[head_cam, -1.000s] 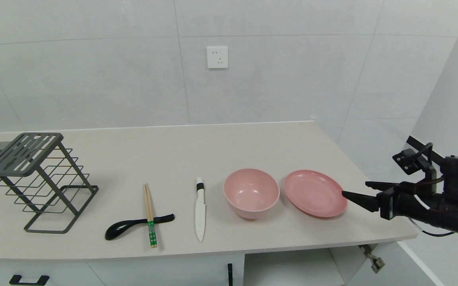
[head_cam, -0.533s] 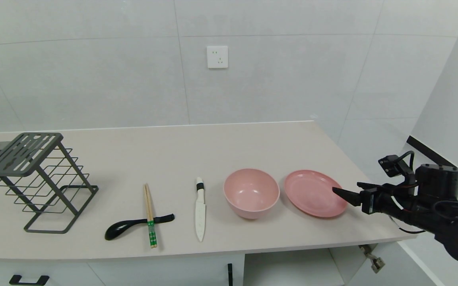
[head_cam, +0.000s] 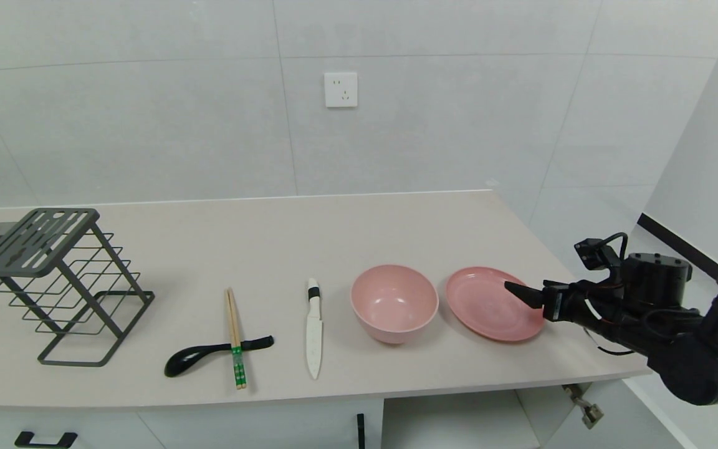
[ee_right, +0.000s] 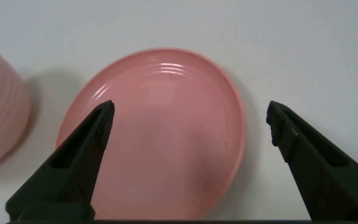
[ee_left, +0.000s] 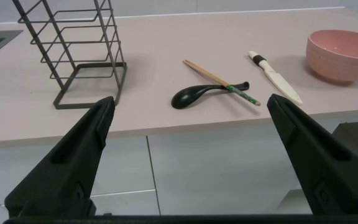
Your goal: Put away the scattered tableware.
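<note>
- Your right claw (head_cam: 519,293) is released, with its fingers spread wide. In the head view its tips hang over the right rim of the plate (head_cam: 490,304).
- From the right wrist you see the plate lying flat in the gap between the two fingers (ee_right: 73,162). Whether they touch it, you can't tell.
- The plate sits toward the right end of the counter (head_cam: 334,237), near the front edge, with the bowl (head_cam: 394,302) just beside it on the left.
- The bowl stands upright, mouth up. The rims of the bowl and plate don't touch.
- Left of the bowl lies the knife (head_cam: 313,327), with its handle toward the wall and its blade toward the front edge.
- Further left, the chopsticks (head_cam: 235,337) lie as a pair across the handle of the black spoon (head_cam: 209,355), whose scoop end points left.
- The rack (head_cam: 60,280) stands at the left end of the counter, well apart from the tableware.
- Your left claw (ee_left: 189,106) is released too, fingers wide apart. It sits low, off the counter's front edge, facing the spoon and chopsticks.
- A socket (head_cam: 341,89) is set in the tiled wall behind the counter.
</note>
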`<state>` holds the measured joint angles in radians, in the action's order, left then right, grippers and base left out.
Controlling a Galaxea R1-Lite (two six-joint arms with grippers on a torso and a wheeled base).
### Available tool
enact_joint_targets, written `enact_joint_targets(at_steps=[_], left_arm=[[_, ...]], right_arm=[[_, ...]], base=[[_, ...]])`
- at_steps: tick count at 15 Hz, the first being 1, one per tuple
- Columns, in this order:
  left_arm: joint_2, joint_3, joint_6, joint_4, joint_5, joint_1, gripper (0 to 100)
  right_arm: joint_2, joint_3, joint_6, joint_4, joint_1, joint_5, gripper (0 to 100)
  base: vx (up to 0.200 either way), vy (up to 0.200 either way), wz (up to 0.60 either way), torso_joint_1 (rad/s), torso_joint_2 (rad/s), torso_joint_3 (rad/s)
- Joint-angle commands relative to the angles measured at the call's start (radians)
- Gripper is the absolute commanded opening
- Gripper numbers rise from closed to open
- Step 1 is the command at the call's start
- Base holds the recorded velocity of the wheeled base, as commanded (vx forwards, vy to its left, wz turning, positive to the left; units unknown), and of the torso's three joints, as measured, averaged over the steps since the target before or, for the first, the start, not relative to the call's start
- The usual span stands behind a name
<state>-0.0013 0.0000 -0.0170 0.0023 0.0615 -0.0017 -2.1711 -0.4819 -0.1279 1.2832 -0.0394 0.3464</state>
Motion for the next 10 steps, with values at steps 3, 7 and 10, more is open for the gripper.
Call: enact_joint_targets(at_steps=[3, 7, 10], left_arm=[[0.001, 0.000, 0.000, -0.001, 0.000, 0.000, 100], [0.001, 0.000, 0.000, -0.001, 0.000, 0.000, 100], [0.001, 0.000, 0.000, -0.001, 0.000, 0.000, 100]], right_arm=[[-0.090, -0.027, 0.014, 0.015, -0.001, -0.017, 100], [-0.139, -0.050, 0.024, 0.016, -0.024, -0.049, 100], [-0.150, -0.044, 0.024, 0.016, -0.076, -0.052, 100]], base=[[0.000, 0.000, 0.00, 0.000, 0.00, 0.000], [0.000, 0.000, 0.00, 0.000, 0.00, 0.000], [0.000, 0.000, 0.00, 0.000, 0.00, 0.000]])
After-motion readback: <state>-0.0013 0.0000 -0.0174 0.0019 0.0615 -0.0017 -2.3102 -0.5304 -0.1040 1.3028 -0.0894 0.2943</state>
